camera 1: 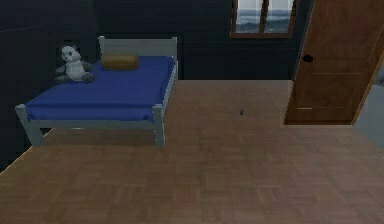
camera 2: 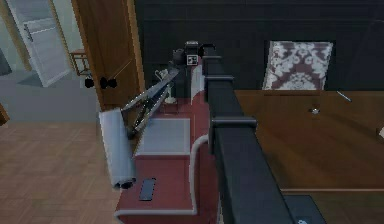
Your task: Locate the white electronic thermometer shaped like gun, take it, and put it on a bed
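Forward view on the bed, arm side view on the red sofa

Forward view: a bed (camera 1: pixel 110 98) with a blue cover and a pale grey frame stands at the left of the frame against a dark wall. A black-and-white toy panda (camera 1: pixel 71 64) sits on its upper left corner, and a tan pillow (camera 1: pixel 121 62) lies by the headboard. A window (camera 1: pixel 264 18) is at the top right of centre. A brown wooden door (camera 1: pixel 335 62) takes up the right edge.

Arm side view: the arm (camera 2: pixel 240 150) rises from the bottom edge to the upper middle, above a red sofa (camera 2: pixel 190 165). The tool (camera 2: pixel 172 80) shows at its far end, over the sofa's far part. Things show right at it, so whether it holds anything cannot be told. A small whitish shape (camera 2: pixel 172 99) sits just below the tool; it cannot be made out as the thermometer. A whitish thing shows right at the gripper, by the sofa's left edge, with a small dark flat thing (camera 2: pixel 148 188) below it. At right, a patterned chair back (camera 2: pixel 298 65) stands behind a brown table (camera 2: pixel 310 140).
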Available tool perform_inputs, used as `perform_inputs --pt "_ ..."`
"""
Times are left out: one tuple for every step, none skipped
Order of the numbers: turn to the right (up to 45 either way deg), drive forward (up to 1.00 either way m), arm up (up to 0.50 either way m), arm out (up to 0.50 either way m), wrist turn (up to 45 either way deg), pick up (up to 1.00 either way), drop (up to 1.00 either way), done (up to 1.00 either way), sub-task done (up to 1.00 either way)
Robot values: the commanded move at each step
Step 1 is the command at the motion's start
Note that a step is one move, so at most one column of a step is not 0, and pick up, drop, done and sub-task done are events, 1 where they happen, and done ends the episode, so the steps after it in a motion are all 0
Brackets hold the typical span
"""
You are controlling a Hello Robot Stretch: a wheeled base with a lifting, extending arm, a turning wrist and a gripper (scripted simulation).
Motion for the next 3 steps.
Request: perform_inputs --pt "0.0 0.0 0.0 -0.48 0.0 0.0 0.0 0.0 0.0" --pt "3.0 0.0 0.0 0.0 0.0 0.0 0.0 0.0 0.0" --pt "6.0 0.0 0.0 0.0 0.0 0.0 0.0 0.0 0.0"
